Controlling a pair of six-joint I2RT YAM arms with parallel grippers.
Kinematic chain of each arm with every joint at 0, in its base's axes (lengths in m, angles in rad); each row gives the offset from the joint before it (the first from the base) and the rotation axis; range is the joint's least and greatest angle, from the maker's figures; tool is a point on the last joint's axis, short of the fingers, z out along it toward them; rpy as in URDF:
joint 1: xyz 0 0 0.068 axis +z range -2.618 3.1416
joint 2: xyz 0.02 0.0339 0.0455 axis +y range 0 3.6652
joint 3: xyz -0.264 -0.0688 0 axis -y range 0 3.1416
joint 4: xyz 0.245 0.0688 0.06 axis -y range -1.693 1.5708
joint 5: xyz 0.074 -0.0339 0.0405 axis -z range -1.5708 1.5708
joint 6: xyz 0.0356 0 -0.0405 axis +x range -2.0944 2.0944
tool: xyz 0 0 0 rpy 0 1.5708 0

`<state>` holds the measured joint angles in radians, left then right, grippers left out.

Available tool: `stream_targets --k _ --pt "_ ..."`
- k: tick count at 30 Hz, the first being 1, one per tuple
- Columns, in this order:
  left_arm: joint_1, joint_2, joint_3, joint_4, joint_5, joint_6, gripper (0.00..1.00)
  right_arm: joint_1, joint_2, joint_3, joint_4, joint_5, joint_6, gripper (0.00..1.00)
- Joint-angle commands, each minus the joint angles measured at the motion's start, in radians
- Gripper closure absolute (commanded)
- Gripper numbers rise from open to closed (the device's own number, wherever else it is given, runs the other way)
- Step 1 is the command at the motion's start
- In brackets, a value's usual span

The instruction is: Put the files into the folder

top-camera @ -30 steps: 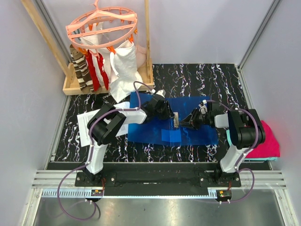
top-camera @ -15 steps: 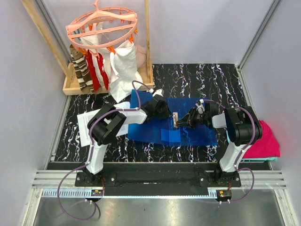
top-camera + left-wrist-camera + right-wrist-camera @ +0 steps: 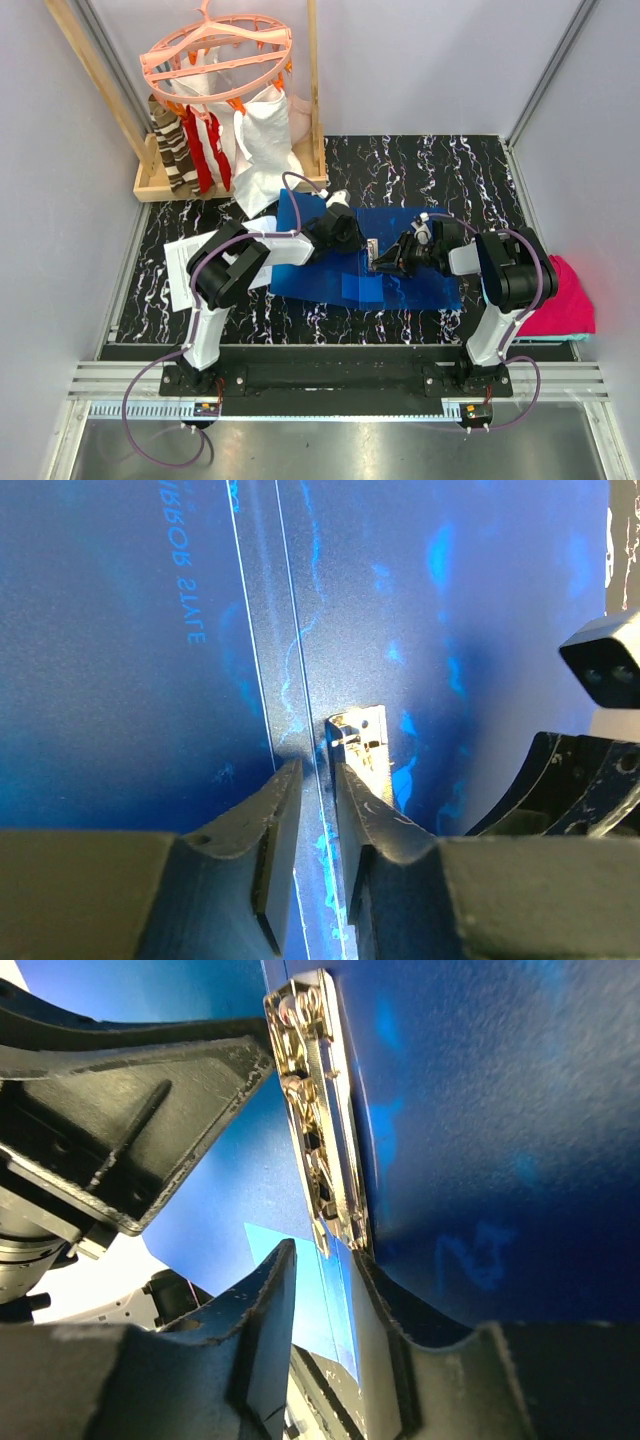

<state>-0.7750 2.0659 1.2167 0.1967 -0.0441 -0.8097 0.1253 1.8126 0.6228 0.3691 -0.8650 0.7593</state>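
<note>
Blue folder [image 3: 420, 285] open flat; files [image 3: 178, 265] lying outside it, left

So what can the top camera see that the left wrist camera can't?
Only the top view shows the white files lying left of the blue folder, the pink hanger rack, the magenta cloth and both whole arms. Only the left wrist view shows, up close, the faint lettering printed on the folder and the left gripper with its fingers a narrow gap apart. Both show the folder and its metal clip, with the left gripper right beside the clip.
</note>
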Motion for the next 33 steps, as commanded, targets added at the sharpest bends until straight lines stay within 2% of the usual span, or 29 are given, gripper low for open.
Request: stream_targets --k 1,9,33 --pt "-0.009 -0.010 -0.022 0.006 -0.043 0.009 0.71 0.013 -0.016 -0.012 0.008 0.000 -0.020 0.64" --pt "-0.012 -0.018 -0.031 0.012 -0.043 0.007 0.67 0.020 0.027 -0.018 0.080 -0.009 0.011 0.70" --pt "-0.015 -0.016 -0.045 0.027 -0.045 0.001 0.64 0.062 0.011 -0.020 0.160 0.024 0.106 0.69"
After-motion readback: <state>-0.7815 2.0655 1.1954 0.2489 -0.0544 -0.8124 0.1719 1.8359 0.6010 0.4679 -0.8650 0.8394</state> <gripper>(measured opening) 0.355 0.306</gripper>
